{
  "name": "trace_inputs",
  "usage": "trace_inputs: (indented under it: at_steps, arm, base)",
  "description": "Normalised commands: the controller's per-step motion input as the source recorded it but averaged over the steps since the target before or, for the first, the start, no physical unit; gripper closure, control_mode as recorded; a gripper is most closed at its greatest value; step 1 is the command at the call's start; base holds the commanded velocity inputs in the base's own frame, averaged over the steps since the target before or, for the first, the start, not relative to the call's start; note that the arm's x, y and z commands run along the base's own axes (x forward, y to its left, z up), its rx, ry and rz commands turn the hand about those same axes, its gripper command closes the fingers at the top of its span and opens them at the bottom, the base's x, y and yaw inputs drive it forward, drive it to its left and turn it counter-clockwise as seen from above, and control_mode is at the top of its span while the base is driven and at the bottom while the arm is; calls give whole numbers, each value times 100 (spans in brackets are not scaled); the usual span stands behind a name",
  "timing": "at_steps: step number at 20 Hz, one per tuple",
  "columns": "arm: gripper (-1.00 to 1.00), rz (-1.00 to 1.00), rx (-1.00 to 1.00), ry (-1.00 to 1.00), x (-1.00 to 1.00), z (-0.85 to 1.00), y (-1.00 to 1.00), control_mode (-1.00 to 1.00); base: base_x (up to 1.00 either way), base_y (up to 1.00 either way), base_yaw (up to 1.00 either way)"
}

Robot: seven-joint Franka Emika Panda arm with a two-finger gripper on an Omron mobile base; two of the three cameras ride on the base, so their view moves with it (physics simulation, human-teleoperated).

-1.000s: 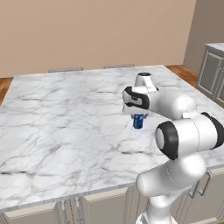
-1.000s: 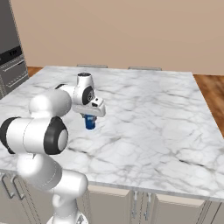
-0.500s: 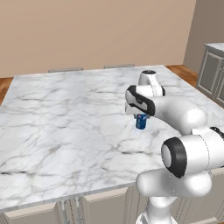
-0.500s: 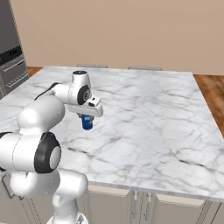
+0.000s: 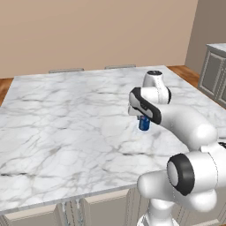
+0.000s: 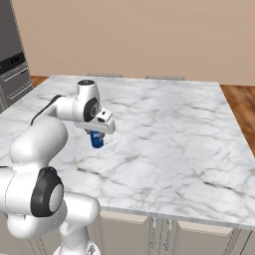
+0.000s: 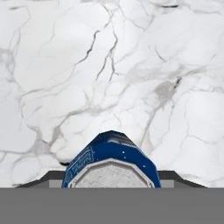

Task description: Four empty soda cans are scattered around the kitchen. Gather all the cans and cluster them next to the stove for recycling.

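A small blue soda can (image 5: pixel 144 124) with a silvery top is held upright between the fingers of my gripper (image 5: pixel 144 120), at or just above the white marble counter (image 5: pixel 66 119), right of its middle. The gripper is shut on it. From the right base the same soda can (image 6: pixel 96 141) hangs under the hand, gripper (image 6: pixel 96 137) around its top. In the hand view the blue can (image 7: pixel 111 153) sits low in the centre of the gripper (image 7: pixel 111 177), with veined marble beyond. The stove is out of view.
The marble counter is a wide island with grey-beige cabinet fronts (image 6: pixel 164 236) below its near edge. A dark tall appliance (image 6: pixel 12 69) stands at the far left, more cabinets (image 5: pixel 216 70) at the far right. A peach wall lies behind.
The arm's elbow and upper links have swung nearer the cameras. The hand and the blue can have hardly shifted over the counter, and the grip stays shut.
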Motion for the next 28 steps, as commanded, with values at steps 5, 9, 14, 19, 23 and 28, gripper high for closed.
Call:
trace_inputs:
  at_steps: [5, 9, 14, 19, 23, 28]
  arm:
    - [100, 0, 0, 0, -9, 10, 0, 100]
    - [100, 0, 0, 0, 0, 0, 0, 100]
    - [100, 0, 0, 0, 0, 0, 0, 100]
    - [100, 0, 0, 0, 0, 0, 0, 100]
    - [100, 0, 0, 0, 0, 0, 0, 100]
    - [100, 0, 0, 0, 0, 0, 0, 100]
  base:
    - [-17, 0, 1]
    - [-69, -3, 4]
    - [-80, -21, 1]
    - [-49, -49, -2]
    - [-8, -76, -9]
    - [10, -87, -13]
